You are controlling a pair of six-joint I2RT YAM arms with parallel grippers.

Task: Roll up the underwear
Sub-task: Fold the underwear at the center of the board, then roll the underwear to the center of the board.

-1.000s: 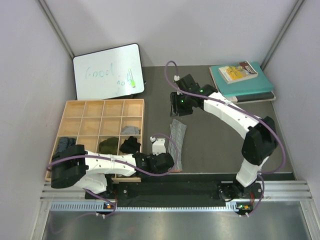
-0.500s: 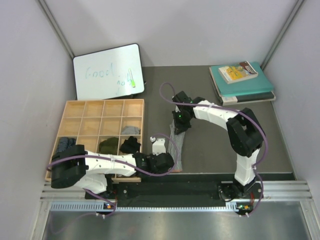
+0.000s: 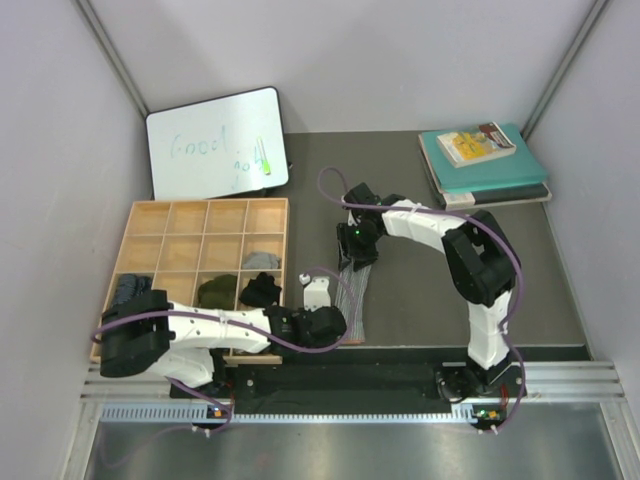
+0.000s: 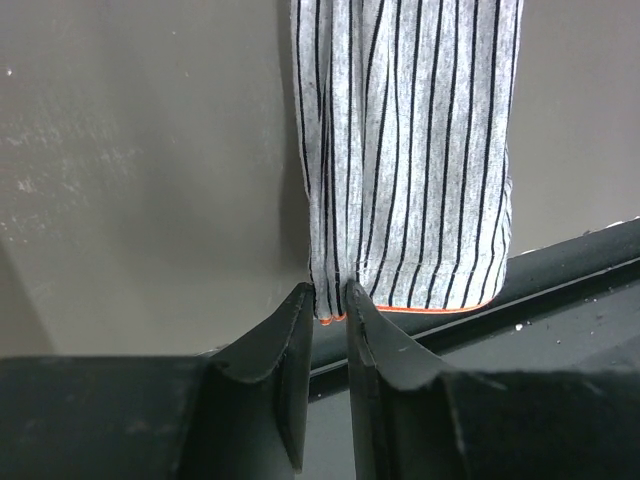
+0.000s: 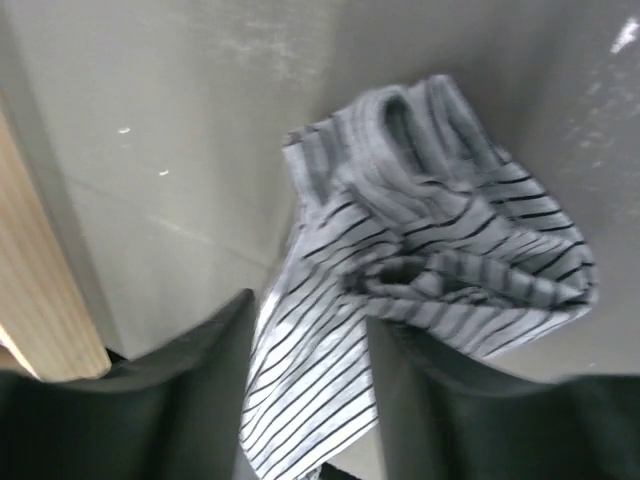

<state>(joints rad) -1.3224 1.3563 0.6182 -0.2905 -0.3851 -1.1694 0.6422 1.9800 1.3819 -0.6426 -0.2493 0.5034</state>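
Underwear: striped grey piece [image 3: 352, 300] laid as a narrow strip on the bench [image 3: 430, 290], running from the near edge toward the middle, with the near hem right at the edge rail [image 3: 350, 352].
Far end: bunched into a loose, uneven first curl, not a tight roll.
Left gripper [image 4: 328, 300]: low at the near edge, fingers a sliver apart with the hem corner at their tips; cannot tell whether pinched or let go.
Right gripper [image 5: 312, 330]: partly open over the far end, at least one finger over the cloth itself, holding nothing.
Step in hand: probably the start of the roll, far end toward near edge, near hem as the anchor.
Next move: calls for pressing or pinching the curl and turning it over toward the near edge, square to the strip, with the near corner pinned for tension.
Risk: curl already skewed, so likely to wind into a cone.
Room, right: bare bench beside the strip, books [image 3: 485, 160] well apart at the far right corner.
Room, left: tighter, with the wooden tray [image 3: 208, 203] near and the left arm along its near side.
Near edge: rail directly under the hem, little clearance for the left fingers.
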